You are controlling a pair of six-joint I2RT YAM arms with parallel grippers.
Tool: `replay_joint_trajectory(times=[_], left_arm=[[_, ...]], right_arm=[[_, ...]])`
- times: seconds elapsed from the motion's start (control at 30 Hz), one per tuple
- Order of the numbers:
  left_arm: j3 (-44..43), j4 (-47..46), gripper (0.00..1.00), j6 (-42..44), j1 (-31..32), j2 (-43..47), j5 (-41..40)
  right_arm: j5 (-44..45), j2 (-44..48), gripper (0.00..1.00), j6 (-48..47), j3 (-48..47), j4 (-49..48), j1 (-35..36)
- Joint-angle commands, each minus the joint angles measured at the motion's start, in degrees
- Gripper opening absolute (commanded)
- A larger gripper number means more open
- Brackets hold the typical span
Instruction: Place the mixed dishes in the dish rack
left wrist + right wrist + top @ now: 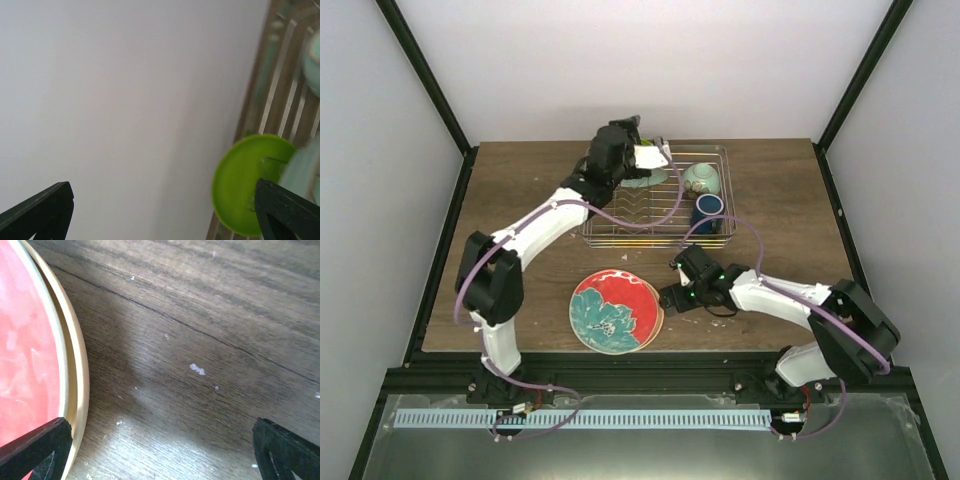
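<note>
The dish rack [620,225] stands at the back middle of the table. It holds the mint-green bowl [702,178] and the dark-blue mug [708,210] at its right end. My left gripper [658,156] hovers open over the rack's far left side. In the left wrist view [165,220] nothing lies between its fingers, and the lime-green plate [240,185] stands in the rack by the right finger [287,210]. The red floral plate [612,312] lies on the peach-tan plate [659,318] at the table front. My right gripper [672,297] is open at their right edge, its left finger [37,447] over the rim [79,370].
Black frame posts and white walls enclose the wooden table [770,190]. The rack's wires [280,105] run close to my left gripper. Bare wood [200,365] lies under my right gripper.
</note>
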State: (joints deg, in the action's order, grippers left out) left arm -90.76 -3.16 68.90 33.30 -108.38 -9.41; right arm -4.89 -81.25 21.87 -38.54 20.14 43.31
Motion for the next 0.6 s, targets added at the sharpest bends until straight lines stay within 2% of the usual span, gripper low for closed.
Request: replay_joint_trajectory(times=[0.0,0.13,0.23,0.33,0.4,0.5,0.57], left_arm=[[-5.62,2.06,1.0,-15.38,0.54,6.39,-3.5],[-15.53,18.65,1.0,-33.16,1.26,7.75,-9.72],[-15.49,28.75,1.0,-48.56,1.48,12.22,-8.98],[-5.7,34.67,1.0,-65.26,1.57,19.38,-6.18],[4.18,36.04,1.0,-73.58,1.6,24.57,-4.61],[13.86,40.31,0.93,-83.52,2.76,31.17,-5.34],[18.05,44.89,0.88,-87.51,5.16,33.34,-8.68]], right_arm=[[2.1,4.41,1.0,0.98,-0.26,3.22,-0.24],[-1.07,7.21,1.0,0.95,-0.89,2.69,-0.24],[-2.93,8.86,1.0,0.53,-1.62,2.6,-0.24],[-3.25,10.16,1.0,0.05,-1.98,3.21,-0.24],[-2.85,11.23,1.0,-0.18,-1.84,3.5,-0.29],[-1.77,12.92,1.0,-0.7,-1.46,3.85,-0.24],[-1.02,13.53,1.0,-0.83,-1.51,4.01,-0.22]])
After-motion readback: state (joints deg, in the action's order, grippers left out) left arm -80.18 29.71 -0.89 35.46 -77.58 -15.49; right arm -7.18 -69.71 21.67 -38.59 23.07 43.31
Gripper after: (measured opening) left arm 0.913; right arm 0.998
